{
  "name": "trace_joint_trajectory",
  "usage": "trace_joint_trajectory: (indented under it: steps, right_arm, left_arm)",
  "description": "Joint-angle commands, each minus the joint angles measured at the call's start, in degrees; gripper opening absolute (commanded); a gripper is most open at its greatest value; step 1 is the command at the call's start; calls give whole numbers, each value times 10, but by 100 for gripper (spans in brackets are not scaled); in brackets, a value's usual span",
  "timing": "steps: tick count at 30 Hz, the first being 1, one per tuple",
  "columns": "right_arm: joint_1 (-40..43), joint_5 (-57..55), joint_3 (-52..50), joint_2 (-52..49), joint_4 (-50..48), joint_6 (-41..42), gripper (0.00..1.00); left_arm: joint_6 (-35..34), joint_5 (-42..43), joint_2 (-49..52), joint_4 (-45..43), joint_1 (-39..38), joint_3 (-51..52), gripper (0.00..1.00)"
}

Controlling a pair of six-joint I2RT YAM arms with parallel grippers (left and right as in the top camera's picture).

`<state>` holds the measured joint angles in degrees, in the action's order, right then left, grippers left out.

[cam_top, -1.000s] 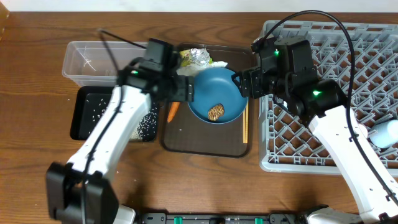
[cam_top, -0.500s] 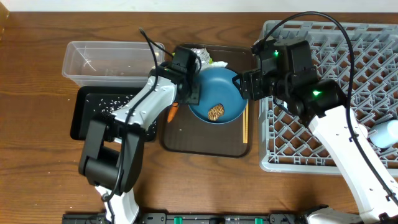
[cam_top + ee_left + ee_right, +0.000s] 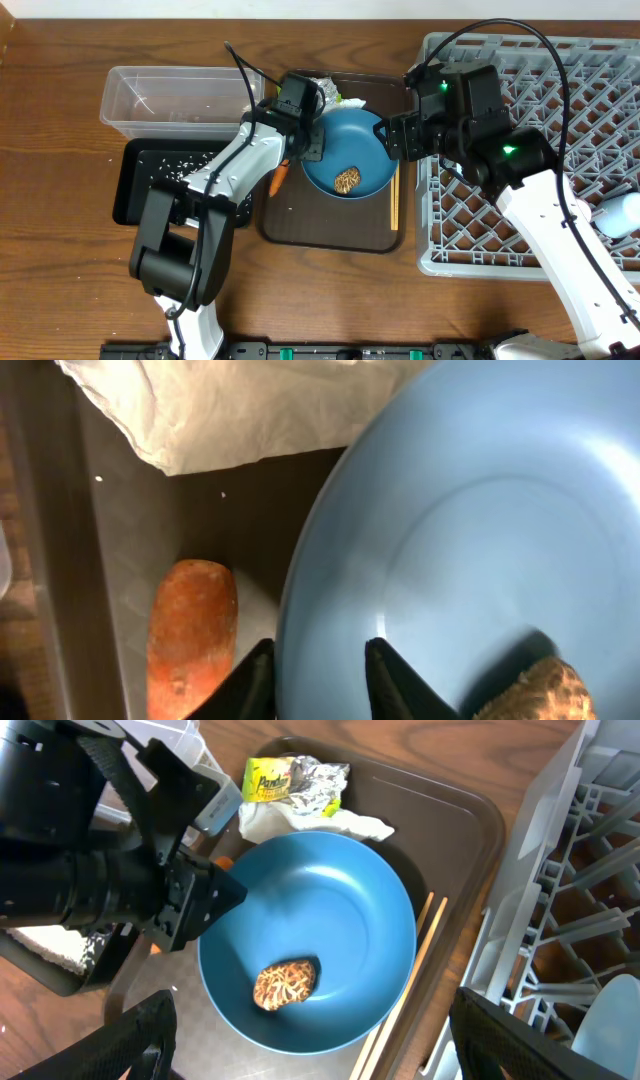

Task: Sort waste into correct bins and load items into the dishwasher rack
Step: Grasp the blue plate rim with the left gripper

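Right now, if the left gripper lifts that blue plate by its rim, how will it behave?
Probably stiff, but lifted by one edge, the plate may tilt. Its glossy rim looks slippery between the fingers. The loose brown lump could slide.

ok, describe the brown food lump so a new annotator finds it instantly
Find the dark brown tray mid-table, left of the grey rack. A blue plate sits on it, and the brown food lump lies in the plate by the rim nearest the robot. It is the only thing on the plate: mottled tan, unlike the smooth orange carrot beside it.
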<state>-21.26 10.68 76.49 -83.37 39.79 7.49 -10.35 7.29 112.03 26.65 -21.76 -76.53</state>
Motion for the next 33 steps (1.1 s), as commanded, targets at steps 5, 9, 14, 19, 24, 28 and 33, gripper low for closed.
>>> trace_joint_trajectory:
  steps: [5, 9, 14, 19, 24, 28, 33]
  right_arm:
    - [-2, -1, 4, 2, 8, 8, 79]
    - [-2, -1, 4, 2, 9, 8, 80]
    - [-1, -1, 4, 2, 12, 8, 80]
    - [-1, -2, 4, 2, 13, 8, 80]
    - [-1, -2, 4, 2, 12, 8, 80]
    - [-1, -2, 4, 2, 12, 8, 80]
    - [-1, -2, 4, 2, 12, 8, 80]
  left_arm:
    - [5, -2, 19, 2, 0, 1, 7]
    - [10, 37, 14, 2, 0, 1, 6]
    - [31, 57, -6, 20, 2, -4, 6]
    - [33, 49, -52, 53, 12, -23, 6]
    - [44, 49, -68, 80, 8, -22, 6]
    - [48, 49, -52, 105, 2, -8, 6]
    - [48, 44, -35, 108, 1, -2, 6]
